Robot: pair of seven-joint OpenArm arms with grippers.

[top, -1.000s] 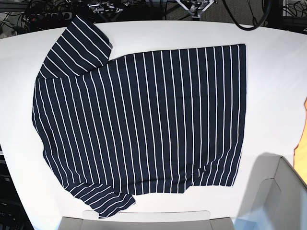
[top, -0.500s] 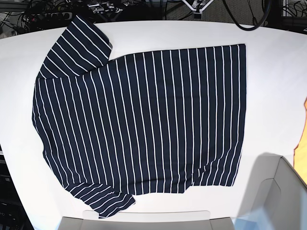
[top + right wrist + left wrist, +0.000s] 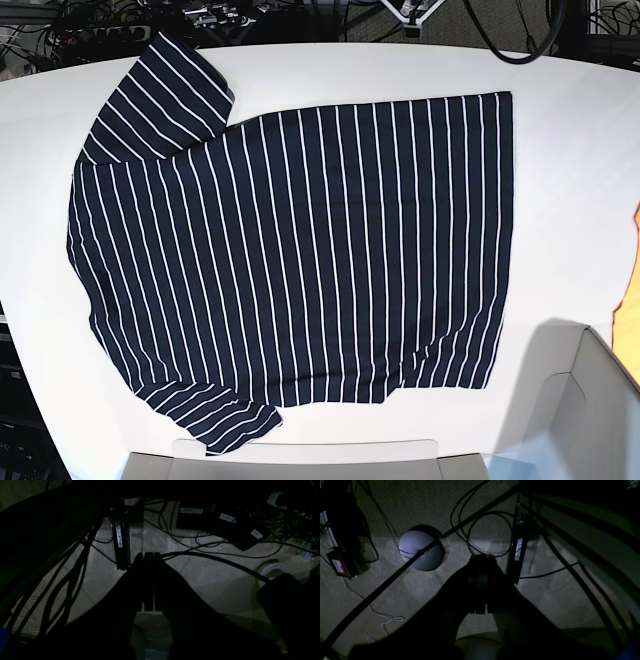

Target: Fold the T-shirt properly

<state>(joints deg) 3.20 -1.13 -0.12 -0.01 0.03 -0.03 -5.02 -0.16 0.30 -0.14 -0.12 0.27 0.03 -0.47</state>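
Note:
The T-shirt [image 3: 300,250], dark navy with thin white stripes, lies spread flat on the white table [image 3: 570,170] in the base view. One sleeve [image 3: 160,95] points to the far left, the other sleeve [image 3: 215,420] lies at the near left. Both grippers show partly at the top edge of the base view. In the left wrist view my left gripper [image 3: 481,560] is a dark silhouette with its jaws together, hanging over the carpeted floor. In the right wrist view my right gripper [image 3: 149,555] is also dark, jaws together and empty, over the floor. The shirt is out of both wrist views.
A pale box [image 3: 590,400] stands at the table's near right and a flat tray edge [image 3: 300,460] at the near side. An orange thing [image 3: 632,280] shows at the right edge. On the floor lie cables, a round white base [image 3: 420,550] and a labelled black bar [image 3: 120,537].
One gripper at the top edge of the base view has slid a little further out of frame. The shirt has not moved.

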